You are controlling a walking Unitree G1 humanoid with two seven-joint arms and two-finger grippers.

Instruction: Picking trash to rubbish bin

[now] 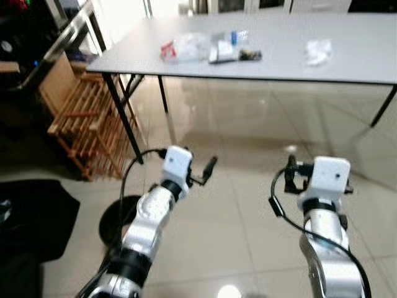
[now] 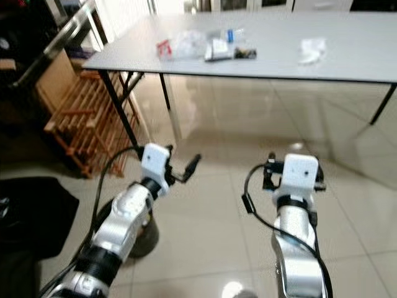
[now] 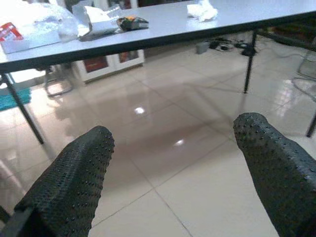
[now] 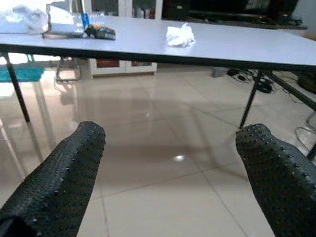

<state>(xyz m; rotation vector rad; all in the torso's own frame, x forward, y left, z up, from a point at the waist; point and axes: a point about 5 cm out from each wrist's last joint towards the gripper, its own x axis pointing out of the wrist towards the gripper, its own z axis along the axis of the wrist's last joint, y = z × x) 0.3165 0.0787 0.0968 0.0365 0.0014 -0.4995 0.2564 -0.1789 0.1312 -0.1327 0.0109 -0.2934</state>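
Note:
Trash lies on a grey table ahead: a red-and-white packet, a clear plastic bag, a silver wrapper, a small dark wrapper and, further right, a crumpled white tissue. Both arms are raised over the tiled floor, well short of the table. My left gripper is open with nothing between its fingers. My right gripper is likewise open and empty. A dark round container, possibly the bin, stands on the floor under my left arm.
A wooden slatted rack leans by the table's left leg. Something black lies on the floor at the far left. Glossy tiles stretch between me and the table. Another table leg slants at the right.

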